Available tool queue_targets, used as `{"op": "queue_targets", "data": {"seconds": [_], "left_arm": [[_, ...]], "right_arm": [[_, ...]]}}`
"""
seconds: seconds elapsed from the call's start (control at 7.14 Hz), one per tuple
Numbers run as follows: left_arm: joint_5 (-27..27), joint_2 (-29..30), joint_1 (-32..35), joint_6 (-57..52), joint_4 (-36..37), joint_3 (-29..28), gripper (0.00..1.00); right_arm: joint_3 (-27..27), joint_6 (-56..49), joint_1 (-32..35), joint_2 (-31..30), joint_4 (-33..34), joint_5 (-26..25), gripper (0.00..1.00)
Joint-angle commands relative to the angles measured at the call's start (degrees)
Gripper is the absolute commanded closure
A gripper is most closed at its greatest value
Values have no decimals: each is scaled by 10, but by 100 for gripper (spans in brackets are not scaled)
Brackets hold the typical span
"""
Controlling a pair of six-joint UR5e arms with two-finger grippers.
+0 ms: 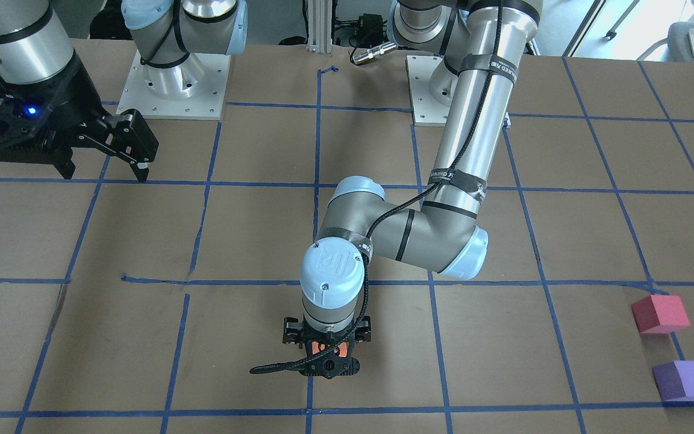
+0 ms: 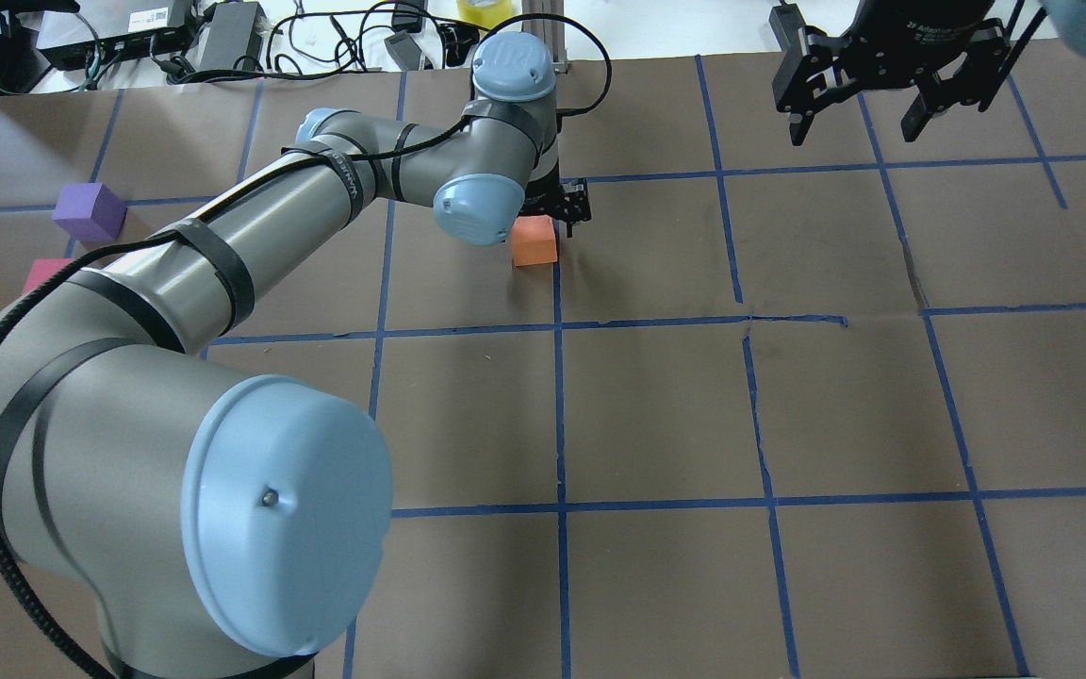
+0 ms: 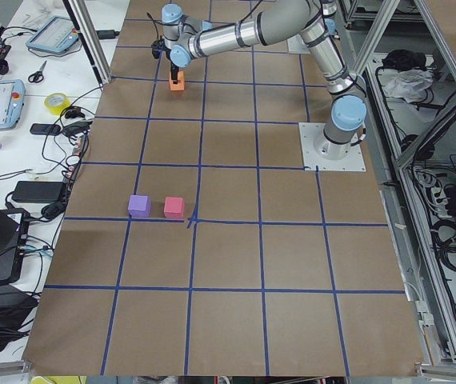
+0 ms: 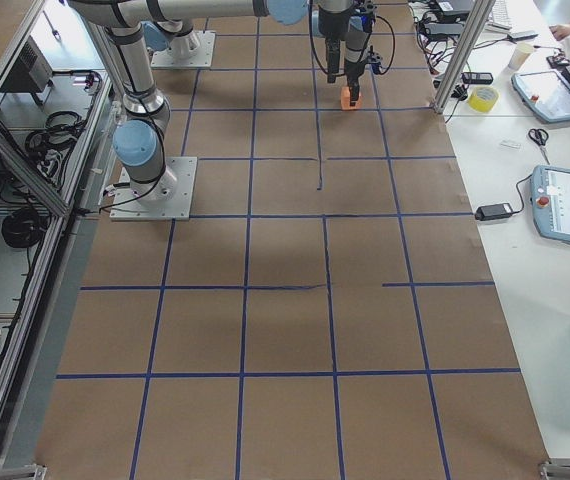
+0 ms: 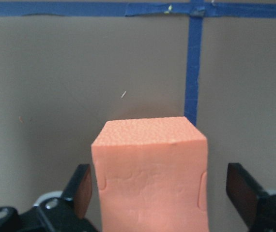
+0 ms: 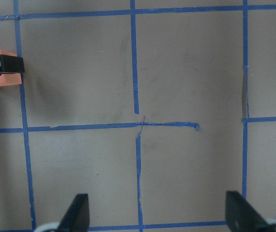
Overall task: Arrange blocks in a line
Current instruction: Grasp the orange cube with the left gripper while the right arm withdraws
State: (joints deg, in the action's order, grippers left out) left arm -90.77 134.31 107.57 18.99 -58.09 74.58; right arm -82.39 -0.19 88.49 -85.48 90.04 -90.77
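The orange block (image 2: 534,242) rests on the brown table beside a blue tape line, near the far side. My left gripper (image 2: 557,212) is lowered over it and open. In the left wrist view the orange block (image 5: 150,169) stands between the two fingers (image 5: 82,186), with a clear gap on its right. The red-pink block (image 1: 660,313) and the purple block (image 1: 684,380) sit side by side far off on my left; they also show in the overhead view, red-pink (image 2: 43,273) and purple (image 2: 89,211). My right gripper (image 2: 854,127) hangs open and empty above the table.
The arms' base plates (image 1: 172,84) are bolted at my edge of the table. Cables and electronics (image 2: 222,28) lie past the far edge. A side bench holds tablets and a tape roll (image 3: 56,102). Blue tape grid lines cover the brown table (image 2: 656,405).
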Motion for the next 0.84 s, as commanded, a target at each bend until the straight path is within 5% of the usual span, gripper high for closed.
{"op": "queue_targets", "data": {"seconds": [0.0,0.14,0.28,0.56,0.7], "left_arm": [[-18,9,0,6,0,0,15],[-35,-3,0,8,-3,-1,39],[-39,-6,0,9,-4,-1,75],[-43,-23,-36,-1,-2,21,84],[-41,-45,-84,-2,-6,43,63]], "right_arm": [[-19,-15,-2,-1,9,-5,0],[-15,-14,-1,-4,9,-3,0],[-18,-19,0,-7,8,-5,0],[-22,-31,0,-9,9,4,0],[-21,-31,0,-13,9,2,0]]}}
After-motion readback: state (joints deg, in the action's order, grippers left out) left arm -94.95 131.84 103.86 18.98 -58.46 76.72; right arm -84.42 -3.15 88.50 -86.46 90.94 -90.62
